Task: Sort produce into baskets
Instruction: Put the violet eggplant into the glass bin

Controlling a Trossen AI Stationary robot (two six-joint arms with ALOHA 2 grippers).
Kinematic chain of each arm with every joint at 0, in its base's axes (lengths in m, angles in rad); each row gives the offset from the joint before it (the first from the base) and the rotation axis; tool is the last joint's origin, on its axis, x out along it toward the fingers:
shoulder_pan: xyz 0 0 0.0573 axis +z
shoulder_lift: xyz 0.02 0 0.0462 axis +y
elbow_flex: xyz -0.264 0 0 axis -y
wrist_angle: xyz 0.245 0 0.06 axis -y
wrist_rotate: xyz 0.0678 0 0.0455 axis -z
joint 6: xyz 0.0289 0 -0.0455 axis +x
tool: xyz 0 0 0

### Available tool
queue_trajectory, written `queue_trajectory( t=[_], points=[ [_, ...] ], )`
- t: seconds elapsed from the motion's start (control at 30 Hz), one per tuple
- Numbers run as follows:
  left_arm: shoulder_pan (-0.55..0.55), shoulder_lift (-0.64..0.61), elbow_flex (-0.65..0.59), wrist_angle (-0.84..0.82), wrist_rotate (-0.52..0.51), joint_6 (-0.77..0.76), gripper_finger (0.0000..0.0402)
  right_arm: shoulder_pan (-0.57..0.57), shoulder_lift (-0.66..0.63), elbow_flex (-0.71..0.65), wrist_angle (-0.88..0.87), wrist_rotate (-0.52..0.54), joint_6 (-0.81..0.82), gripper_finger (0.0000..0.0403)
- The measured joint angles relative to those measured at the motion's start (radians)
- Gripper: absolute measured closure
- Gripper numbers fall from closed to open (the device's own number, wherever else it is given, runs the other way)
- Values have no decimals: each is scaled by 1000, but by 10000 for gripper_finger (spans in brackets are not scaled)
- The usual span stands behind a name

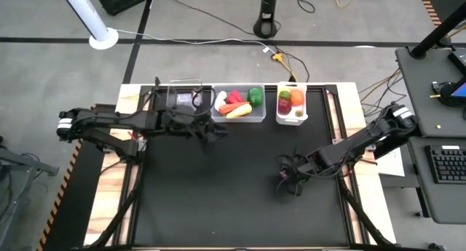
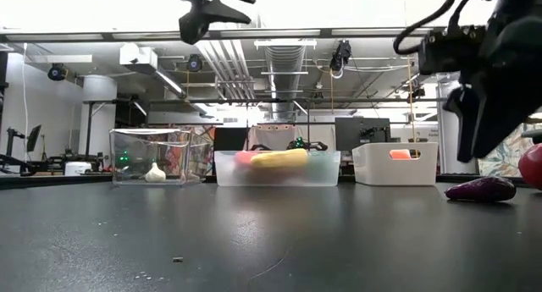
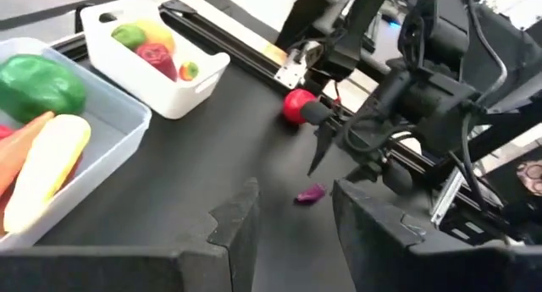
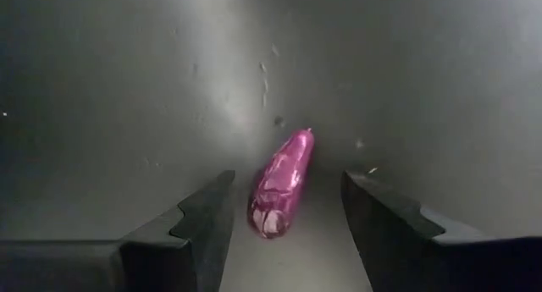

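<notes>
A purple toy eggplant [image 4: 284,184] lies on its side on the black table; it also shows in the low view [image 2: 481,189]. My right gripper [image 4: 288,224] is open above it, clear of it, one finger to each side; in the high view [image 1: 286,180] it is at the right of centre. My left gripper [image 3: 292,233] is open and empty, up in the air [image 1: 207,129] by the bins. The narrow clear bin [image 1: 184,98] holds a white garlic [image 2: 155,172]. The wider clear bin [image 1: 239,117] holds several vegetables. The white bin [image 1: 291,120] holds several fruits.
A round red fruit [image 3: 296,105] lies on the table beyond the eggplant, near the right arm; it shows at the low view's right edge [image 2: 532,165]. The three bins stand in a row along the far edge. The table's near half is bare black mat [image 1: 218,207].
</notes>
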Motion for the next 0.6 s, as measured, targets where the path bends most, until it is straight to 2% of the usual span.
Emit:
queue_trajectory(
  t=[0.4,0.6],
  points=[
    [0,18,-1,13,-5,-1,272,0,71,-77,123,-40,60,199],
    [0,20,-2,15,-6,-6,272,0,112,-78,156,-52,58,233]
  ],
)
